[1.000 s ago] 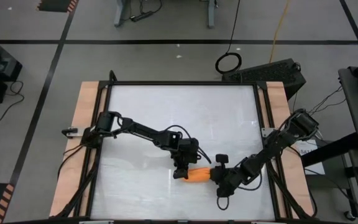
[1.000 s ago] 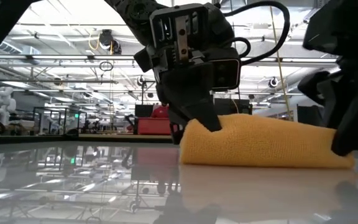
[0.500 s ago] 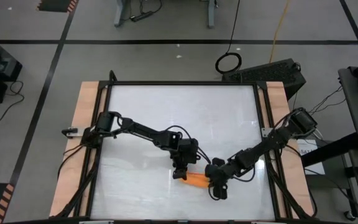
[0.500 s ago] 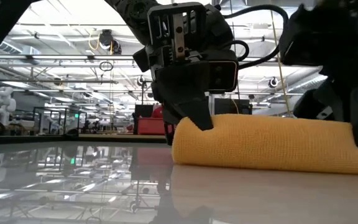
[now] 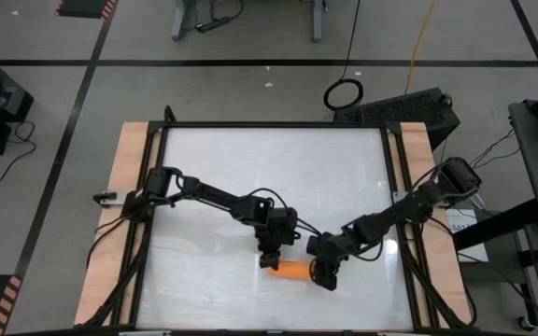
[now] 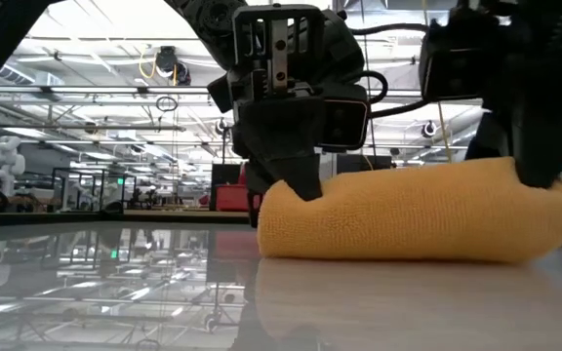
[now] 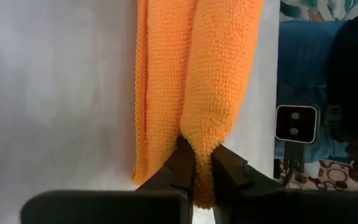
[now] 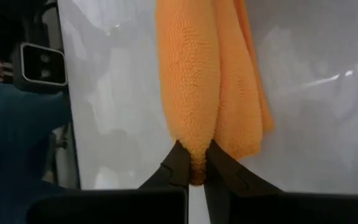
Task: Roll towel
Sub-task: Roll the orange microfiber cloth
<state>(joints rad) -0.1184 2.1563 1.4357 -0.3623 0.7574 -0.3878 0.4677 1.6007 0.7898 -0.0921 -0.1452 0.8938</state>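
While the bright orange soft cloth towel (image 5: 293,271) is pinched at opposite ends by left gripper (image 5: 271,260) and right gripper (image 5: 320,271), both ends should be turned evenly.

High view: overhead, straight down, far; covers the whole table (image 5: 250,159) and surrounding floor.
Low view: table-top height, level, facing the room; very near the towel (image 6: 408,214).
Left wrist, right wrist views: each along its own fingers, close on the towel.
Shared: all four show the towel near the table's front edge.
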